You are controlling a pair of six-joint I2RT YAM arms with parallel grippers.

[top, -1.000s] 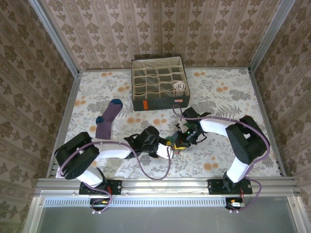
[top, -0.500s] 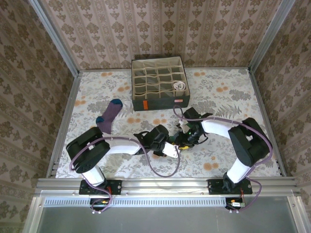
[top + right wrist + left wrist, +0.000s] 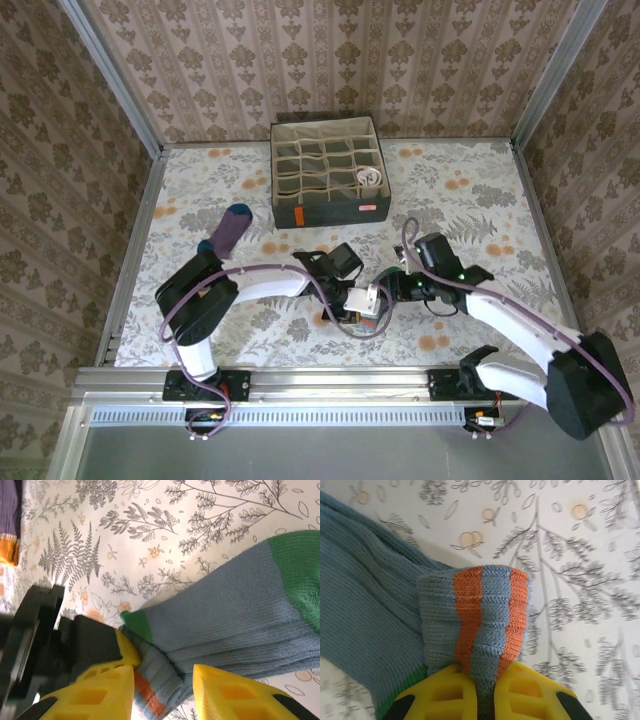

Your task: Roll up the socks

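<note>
Striped sock [image 3: 485,615] pinched by left gripper [image 3: 485,682]; right gripper [image 3: 162,680] spread; box [image 3: 325,212] holds white sock [image 3: 371,178].

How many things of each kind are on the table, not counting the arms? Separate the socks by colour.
purple sock: 1
grey-blue sock: 1 (I cannot tell whether it is one sock or a bunched pair)
white sock, rolled, in the box: 1
box: 1
Total: 4

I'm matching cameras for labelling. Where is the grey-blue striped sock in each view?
Top external: grey-blue sock just below centre.
Left wrist: sock left and centre, orange-striped cuff pinched at bottom.
Right wrist: sock centre to right edge.
Shared landmark: that orange-striped cuff.
</note>
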